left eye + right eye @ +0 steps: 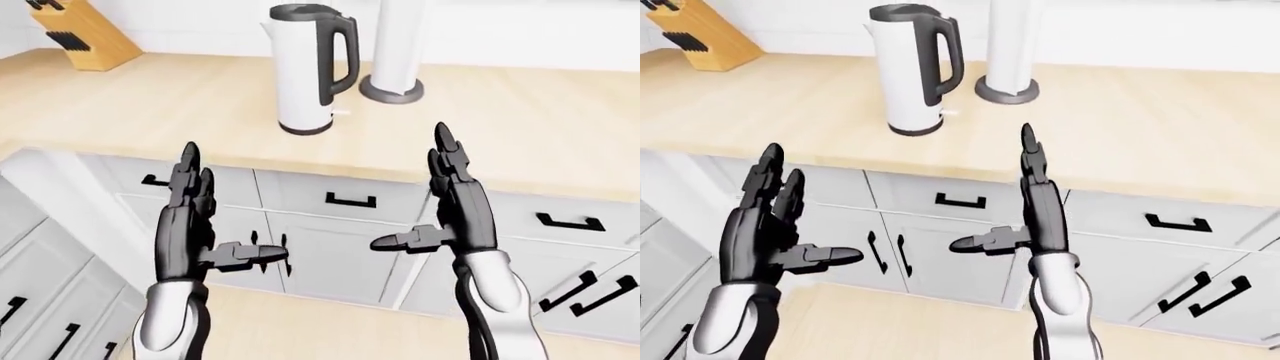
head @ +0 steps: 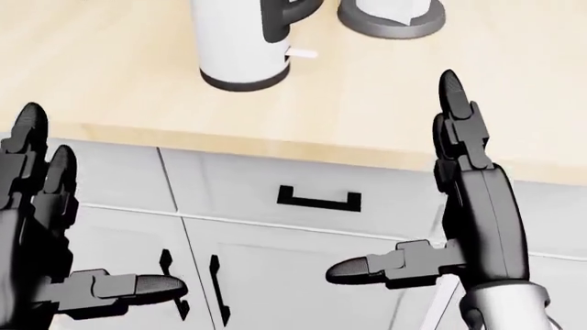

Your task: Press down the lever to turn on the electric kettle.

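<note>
Here the left hand (image 1: 190, 225) and right hand (image 1: 455, 214) hover spread, below the kettle (image 1: 308, 67) on the counter (image 1: 520, 127).

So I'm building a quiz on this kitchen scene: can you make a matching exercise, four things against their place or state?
Things:
1. electric kettle
2. knife block
3. lever
4. right hand

Places or states:
A. top-left corner of the left-eye view
B. open, fingers pointing up, below the counter edge
C. white body, dark handle, standing on the counter
D. small white tab at the kettle's base

Pairs: 1-C, 2-A, 3-D, 4-B
</note>
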Controlling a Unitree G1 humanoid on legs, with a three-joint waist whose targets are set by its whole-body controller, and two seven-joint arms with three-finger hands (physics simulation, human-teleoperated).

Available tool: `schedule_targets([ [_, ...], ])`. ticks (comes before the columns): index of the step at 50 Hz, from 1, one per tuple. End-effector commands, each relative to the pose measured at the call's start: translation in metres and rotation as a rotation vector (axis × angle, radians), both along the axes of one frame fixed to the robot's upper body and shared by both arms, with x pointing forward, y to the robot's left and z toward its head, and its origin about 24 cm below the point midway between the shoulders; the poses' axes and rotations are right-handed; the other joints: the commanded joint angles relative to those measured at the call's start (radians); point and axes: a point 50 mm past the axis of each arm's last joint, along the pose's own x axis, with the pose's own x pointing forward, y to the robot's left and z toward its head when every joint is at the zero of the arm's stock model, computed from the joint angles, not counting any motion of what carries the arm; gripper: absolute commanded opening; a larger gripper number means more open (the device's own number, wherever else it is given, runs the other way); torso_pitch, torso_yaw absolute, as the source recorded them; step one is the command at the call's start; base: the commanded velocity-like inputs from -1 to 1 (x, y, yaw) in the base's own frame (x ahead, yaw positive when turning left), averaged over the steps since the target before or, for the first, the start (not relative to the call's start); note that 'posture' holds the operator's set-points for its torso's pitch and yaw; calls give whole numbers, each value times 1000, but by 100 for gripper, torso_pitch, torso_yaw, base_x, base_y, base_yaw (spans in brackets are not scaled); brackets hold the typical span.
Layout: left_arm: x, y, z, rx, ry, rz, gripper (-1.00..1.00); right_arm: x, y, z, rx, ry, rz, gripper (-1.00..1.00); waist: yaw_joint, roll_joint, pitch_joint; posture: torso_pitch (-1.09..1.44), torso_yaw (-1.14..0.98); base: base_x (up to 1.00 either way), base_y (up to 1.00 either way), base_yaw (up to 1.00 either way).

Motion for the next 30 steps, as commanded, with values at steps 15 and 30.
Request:
schedule_targets([
  [15,-1,-3,12,3,-73,-16,100,-3,1,11,-1,-71,7,100,-31,40,-5,0,0,21,0,0],
  [30,1,-3,10,3,-72,-19,100,-2,1,12,0,-72,11,100,-3,-77,-32,0,0,18,0,0],
])
